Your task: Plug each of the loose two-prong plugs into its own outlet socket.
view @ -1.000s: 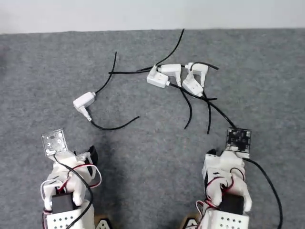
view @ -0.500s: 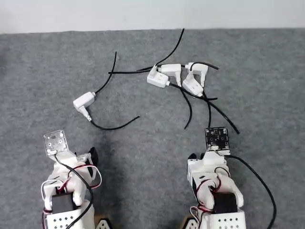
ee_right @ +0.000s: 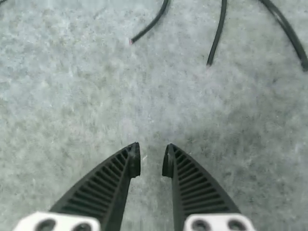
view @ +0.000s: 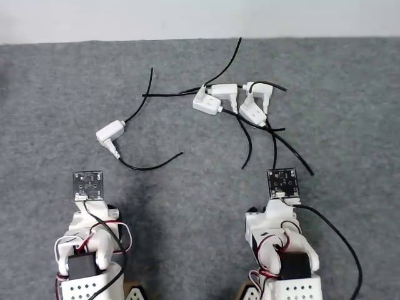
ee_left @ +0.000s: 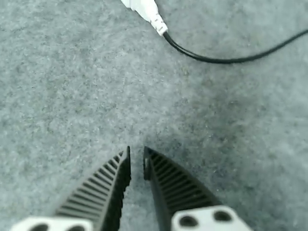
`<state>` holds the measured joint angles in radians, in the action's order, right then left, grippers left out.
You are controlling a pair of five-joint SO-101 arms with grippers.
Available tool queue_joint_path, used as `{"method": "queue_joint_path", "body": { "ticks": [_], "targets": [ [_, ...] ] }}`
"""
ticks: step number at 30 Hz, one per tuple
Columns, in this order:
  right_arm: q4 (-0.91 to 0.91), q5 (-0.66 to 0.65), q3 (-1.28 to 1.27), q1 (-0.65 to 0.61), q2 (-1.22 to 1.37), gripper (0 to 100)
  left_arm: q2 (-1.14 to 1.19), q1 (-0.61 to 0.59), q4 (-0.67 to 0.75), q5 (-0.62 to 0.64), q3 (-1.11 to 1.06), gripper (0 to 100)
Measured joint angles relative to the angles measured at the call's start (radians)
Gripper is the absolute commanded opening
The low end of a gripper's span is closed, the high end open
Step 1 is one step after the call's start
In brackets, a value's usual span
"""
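Worktop is covered edge to edge in grey felt-like matting. Left arm sits at the near left edge and right arm at the near right edge, both low over bare matting. Left pincer: fingers drawn almost together, with only a thin slit between the tips and nothing in it. Right pincer: fingers a little apart, grey matting visible through the gap, nothing held. Lone plug, a white body, lies flat on the matting ahead of the left arm and apart from it. A black cord curls away from its near end toward the middle of the worktop, and a second black lead runs off its far end. The left wrist view shows the same white body and its cord ahead of the pincer tips, not touching them. Cluster of white plug bodies: four pieces close together at the far centre, well away from both arms, with black leads crossing over and under them. I cannot tell which pieces are plugs and which are sockets, nor whether any are mated. Loose lead ends trail from the cluster toward the right pincer and stop short of it.
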<state>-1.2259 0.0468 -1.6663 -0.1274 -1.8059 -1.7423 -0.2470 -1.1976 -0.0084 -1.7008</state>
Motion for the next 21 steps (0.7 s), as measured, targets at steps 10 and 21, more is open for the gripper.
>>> {"method": "queue_joint_path", "body": {
  "ticks": [10,21],
  "targets": [
    [-0.078,0.0,0.0,-0.011,0.0,7.7,0.0,0.0,-0.008,-0.02,0.0,3],
    [-0.078,0.0,0.0,-0.011,0.0,7.7,0.0,0.0,-0.018,0.091,0.0,3]
  ]
}}
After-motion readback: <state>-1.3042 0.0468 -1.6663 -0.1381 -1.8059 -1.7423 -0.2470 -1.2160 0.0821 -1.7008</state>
